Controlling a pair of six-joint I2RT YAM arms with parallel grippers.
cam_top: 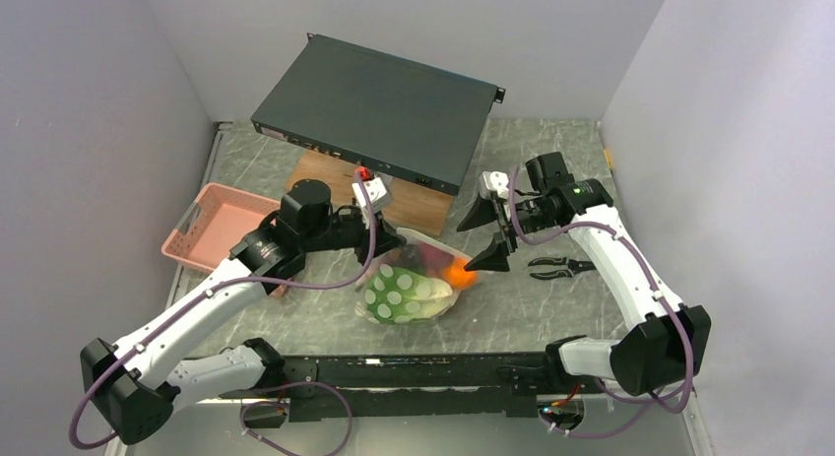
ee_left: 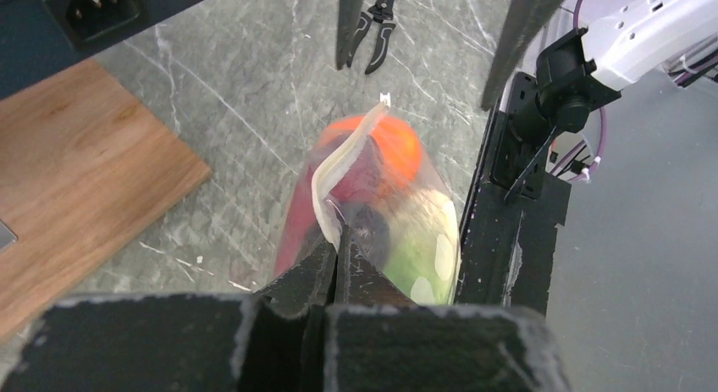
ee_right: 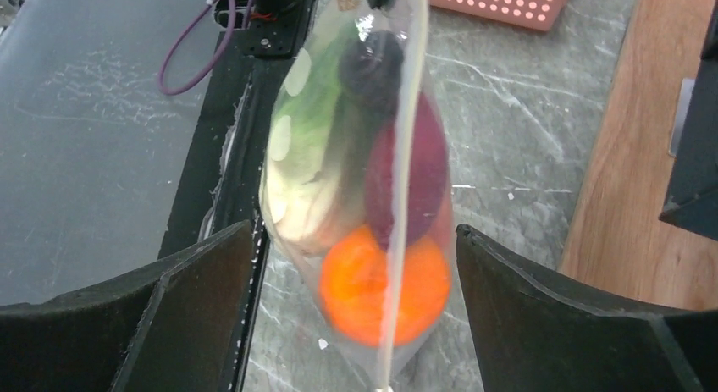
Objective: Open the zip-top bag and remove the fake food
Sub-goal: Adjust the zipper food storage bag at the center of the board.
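The zip-top bag [cam_top: 418, 284] lies lifted at one end over the table's near middle. It holds the fake food: an orange ball [cam_top: 458, 272], a dark purple-red piece [ee_right: 411, 176] and a pale green leafy head [ee_right: 309, 129]. My left gripper [ee_left: 339, 244] is shut on the bag's zip strip [ee_left: 334, 176] at its left end. My right gripper [ee_right: 354, 235] stands open, one finger on each side of the bag's end with the orange ball [ee_right: 385, 286], touching neither side. In the top view the right gripper [cam_top: 482, 237] hangs just right of the bag.
A black rack unit [cam_top: 379, 106] sits high above a wooden board [cam_top: 418, 208] at the back. A pink mesh basket [cam_top: 212, 225] stands at the left. Black pliers [cam_top: 556, 269] lie to the right of the bag. The black base rail [cam_top: 414, 362] runs along the near edge.
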